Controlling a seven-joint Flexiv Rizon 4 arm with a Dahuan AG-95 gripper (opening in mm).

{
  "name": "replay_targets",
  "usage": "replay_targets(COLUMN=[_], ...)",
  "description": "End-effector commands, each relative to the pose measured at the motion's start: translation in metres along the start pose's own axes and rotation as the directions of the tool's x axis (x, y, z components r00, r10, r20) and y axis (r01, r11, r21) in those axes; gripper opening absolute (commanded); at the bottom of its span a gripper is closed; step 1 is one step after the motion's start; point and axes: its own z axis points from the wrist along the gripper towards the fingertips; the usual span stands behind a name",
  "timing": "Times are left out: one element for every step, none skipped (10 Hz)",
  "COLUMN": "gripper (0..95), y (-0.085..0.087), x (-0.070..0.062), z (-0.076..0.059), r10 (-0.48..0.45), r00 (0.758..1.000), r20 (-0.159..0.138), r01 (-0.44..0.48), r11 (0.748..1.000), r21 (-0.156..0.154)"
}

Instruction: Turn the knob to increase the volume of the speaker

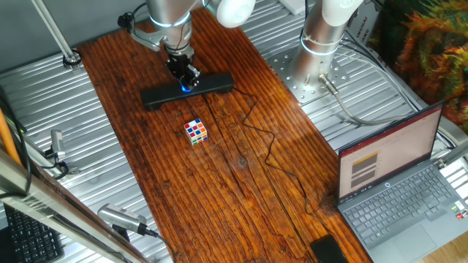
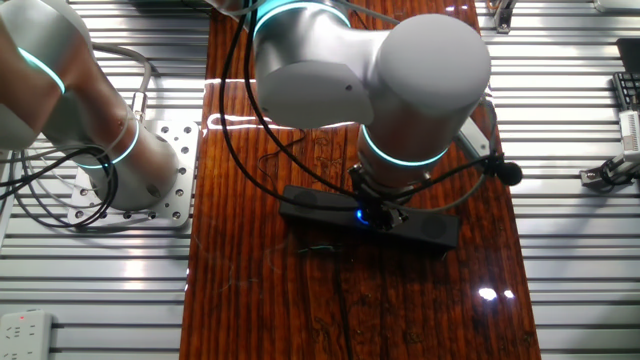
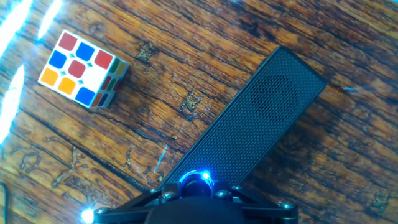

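a long, slim, flat black soundbar speaker (image 1: 188, 90) lies flat across the reddish wooden tabletop, its mesh-textured front face up and a thin black cable trailing from its end. at its middle sits a small round black knob (image 3: 196, 182) ringed with glowing blue light, partly hidden in all views.
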Motion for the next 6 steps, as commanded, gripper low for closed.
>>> replay_targets(gripper=[0.0, 0.0, 0.0, 0.0, 0.0, 0.0], y=[-0.0005, -0.0005, -0.0005, -0.0005, -0.0005, -0.0005], x=[0.0000, 0.0000, 0.0001, 0.0001, 0.0001, 0.0001], z=[0.0008, 0.0008, 0.0007, 0.0007, 0.0008, 0.0009], r10=[0.001, 0.006, 0.016, 0.016, 0.015, 0.016], r00=[1.000, 1.000, 1.000, 1.000, 1.000, 1.000], r20=[-0.005, -0.005, -0.003, 0.001, 0.000, -0.002], r01=[-0.001, -0.006, -0.016, -0.016, -0.015, -0.016], r11=[1.000, 1.000, 1.000, 1.000, 1.000, 1.000], r21=[0.014, 0.011, 0.002, 0.008, 0.012, 0.012])
